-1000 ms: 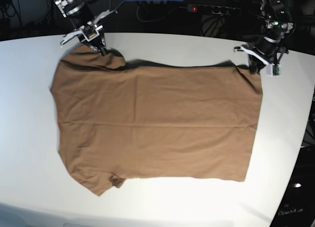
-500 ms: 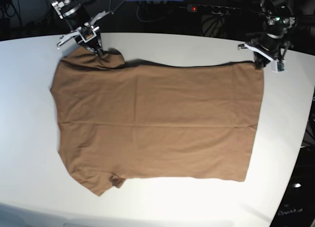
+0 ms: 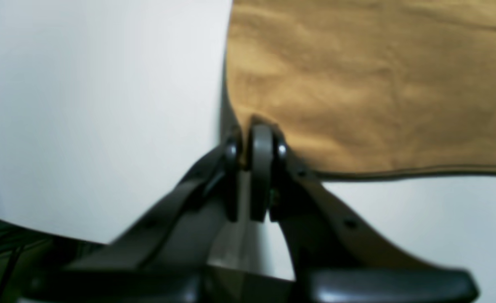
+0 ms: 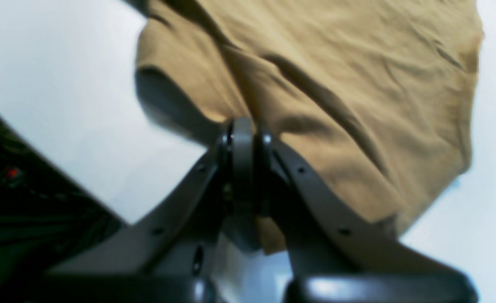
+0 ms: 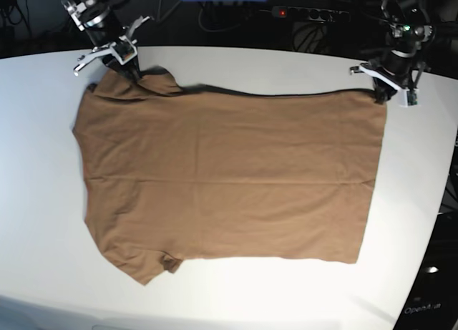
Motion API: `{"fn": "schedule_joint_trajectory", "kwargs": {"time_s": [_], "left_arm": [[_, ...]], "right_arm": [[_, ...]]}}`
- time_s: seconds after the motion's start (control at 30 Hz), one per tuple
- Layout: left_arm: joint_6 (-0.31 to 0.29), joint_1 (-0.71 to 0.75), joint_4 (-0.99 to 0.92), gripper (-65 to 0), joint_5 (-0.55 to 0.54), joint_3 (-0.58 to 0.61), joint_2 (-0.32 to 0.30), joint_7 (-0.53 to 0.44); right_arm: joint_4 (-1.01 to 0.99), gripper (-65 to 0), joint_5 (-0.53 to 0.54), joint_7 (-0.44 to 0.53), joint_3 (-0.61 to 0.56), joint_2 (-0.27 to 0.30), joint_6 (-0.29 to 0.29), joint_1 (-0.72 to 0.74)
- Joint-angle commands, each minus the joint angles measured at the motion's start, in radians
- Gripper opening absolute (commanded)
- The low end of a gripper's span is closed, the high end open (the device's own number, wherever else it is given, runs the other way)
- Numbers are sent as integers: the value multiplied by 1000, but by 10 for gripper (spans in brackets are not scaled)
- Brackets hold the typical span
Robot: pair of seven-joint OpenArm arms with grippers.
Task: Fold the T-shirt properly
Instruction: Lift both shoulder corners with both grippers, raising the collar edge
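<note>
The T-shirt (image 5: pixel 229 180) lies spread flat on the table (image 5: pixel 286 65), no fold visible yet; left gripper (image 3: pixel 252 164) and right gripper (image 4: pixel 241 147) each pinch a far-edge corner; folding seems barely begun.

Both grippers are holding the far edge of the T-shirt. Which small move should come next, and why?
Probably lift both together and carry that edge toward the near edge. The left gripper and right gripper are shut on the far corners of the T-shirt, which lies flat and unfolded.

Both arms far back, left tool (image 5: pixel 380 95) and right tool (image 5: pixel 133 74) pinched tight
</note>
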Motion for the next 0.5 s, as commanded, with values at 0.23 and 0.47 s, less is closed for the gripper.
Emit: {"fn": "schedule_joint_trajectory", "kwargs": {"time_s": [0.23, 0.47], "left_arm": [[1, -7, 17, -614, -8, -2, -9, -22], [1, -9, 17, -614, -8, -2, -8, -22]], "right_arm": [[25, -646, -166, -82, 6, -19, 14, 13], [30, -646, -281, -75, 3, -42, 9, 27]]}}
